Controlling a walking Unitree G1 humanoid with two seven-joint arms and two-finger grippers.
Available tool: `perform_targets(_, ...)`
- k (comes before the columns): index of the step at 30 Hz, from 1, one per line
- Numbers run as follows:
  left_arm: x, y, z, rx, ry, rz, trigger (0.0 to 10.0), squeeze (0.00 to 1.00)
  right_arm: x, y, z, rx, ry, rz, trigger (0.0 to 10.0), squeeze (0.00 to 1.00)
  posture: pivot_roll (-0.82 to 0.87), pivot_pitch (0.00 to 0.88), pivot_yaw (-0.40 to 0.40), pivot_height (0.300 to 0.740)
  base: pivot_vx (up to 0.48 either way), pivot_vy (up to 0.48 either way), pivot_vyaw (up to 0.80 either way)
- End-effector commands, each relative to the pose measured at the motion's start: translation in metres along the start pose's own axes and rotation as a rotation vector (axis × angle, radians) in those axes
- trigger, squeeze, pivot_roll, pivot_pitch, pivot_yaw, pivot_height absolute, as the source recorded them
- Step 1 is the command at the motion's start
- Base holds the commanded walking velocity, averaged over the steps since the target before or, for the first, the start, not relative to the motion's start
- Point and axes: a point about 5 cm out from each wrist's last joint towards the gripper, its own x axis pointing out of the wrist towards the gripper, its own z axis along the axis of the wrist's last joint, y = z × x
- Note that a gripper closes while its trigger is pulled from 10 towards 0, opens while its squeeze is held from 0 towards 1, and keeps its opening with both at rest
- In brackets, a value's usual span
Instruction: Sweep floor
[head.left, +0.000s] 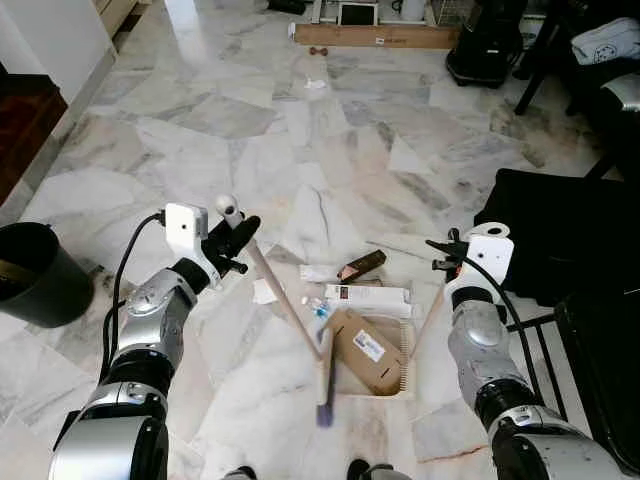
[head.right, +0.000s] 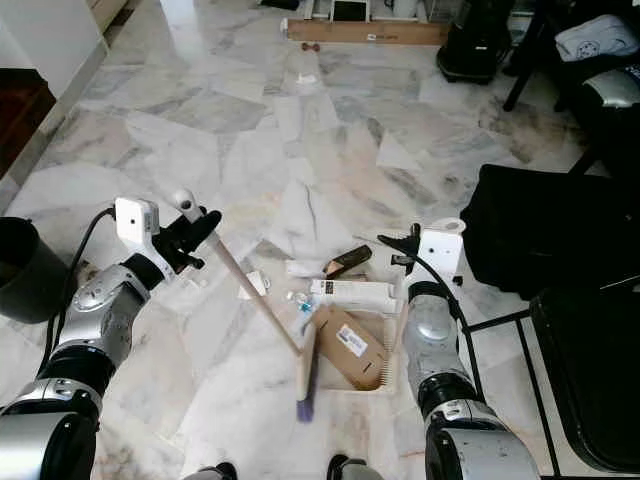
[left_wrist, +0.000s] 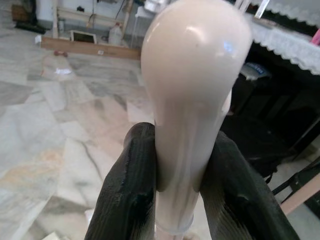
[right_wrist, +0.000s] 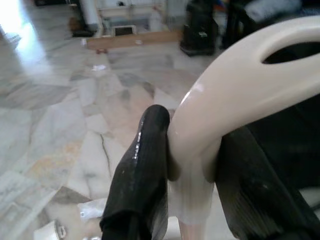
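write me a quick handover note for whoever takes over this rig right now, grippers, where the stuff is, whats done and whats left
Left end effector: shut on the top of the broom handle, its fingers clamped just below the rounded knob.
Right end effector: shut on the dustpan handle.
Dustpan sits on the floor between the arms; the broom head is at its left edge.
Done: a brown cardboard box lies on the pan.
Left: white box, dark wrapper, small bottle and paper scraps just beyond the pan; another scrap farther out.
Black bin stands to the robot's left.
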Motion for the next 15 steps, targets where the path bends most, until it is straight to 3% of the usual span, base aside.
perform_targets(1, 0.006, -0.001, 0.013, -0.014, -0.060, -0.022, 10.0, 0.00, 0.004, 0.002, 0.007, 0.088, -0.015, -0.009, 10.0, 0.00, 0.00, 0.195, -0.007, 0.740, 0.000, 0.000, 0.00)
perform_targets(15, 0.003, 0.003, 0.029, 0.023, -0.086, -0.034, 10.0, 0.00, 0.004, -0.005, 0.008, 0.157, -0.027, -0.004, 10.0, 0.00, 0.01, 0.174, 0.007, 0.740, 0.000, 0.000, 0.00)
